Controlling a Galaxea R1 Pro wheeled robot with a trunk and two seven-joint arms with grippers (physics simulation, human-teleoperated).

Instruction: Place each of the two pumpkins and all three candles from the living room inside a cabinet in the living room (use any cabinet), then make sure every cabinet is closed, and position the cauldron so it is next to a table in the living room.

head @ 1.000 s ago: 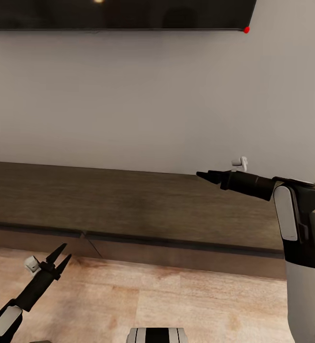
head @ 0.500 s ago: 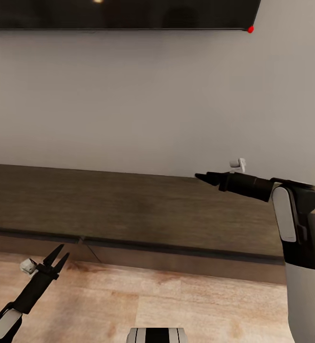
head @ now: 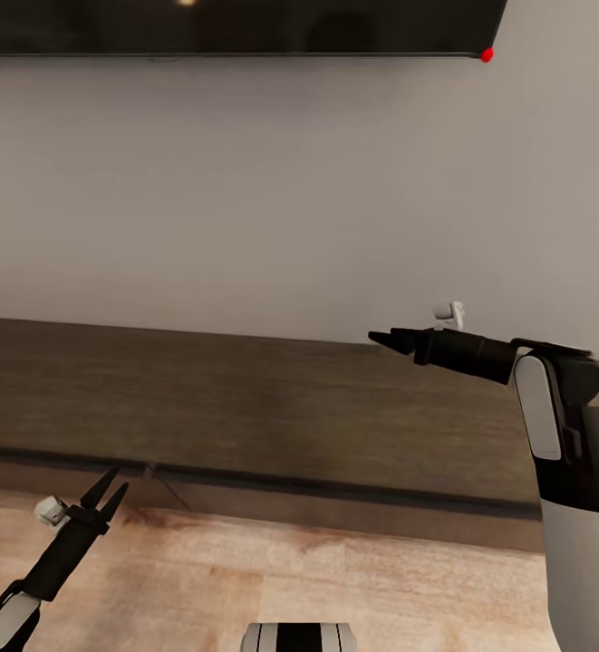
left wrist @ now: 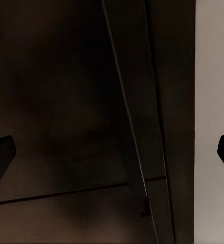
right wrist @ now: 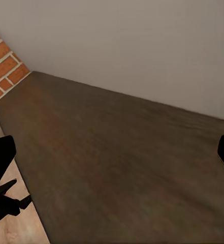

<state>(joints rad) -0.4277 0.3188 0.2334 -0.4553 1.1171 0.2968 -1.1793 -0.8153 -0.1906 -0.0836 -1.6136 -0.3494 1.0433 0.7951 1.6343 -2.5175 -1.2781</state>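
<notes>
The cabinet is a long low dark-brown unit along the wall, its flat fronts shut with a seam near the left. My left gripper stands open low at the left, its tips close to the cabinet's front; in the left wrist view the dark cabinet front lies between its spread fingers. My right gripper hovers open above the cabinet's top with nothing held. The pumpkins, candles, cauldron and table are out of view.
A dark screen hangs on the pale wall above the cabinet. Wood-plank floor runs in front of it. Red brickwork stands at one end of the cabinet's top.
The whole picture has drifted slightly, so the camera moved. My left gripper sits a little lower and nearer the cabinet's front. The right arm holds its pose.
</notes>
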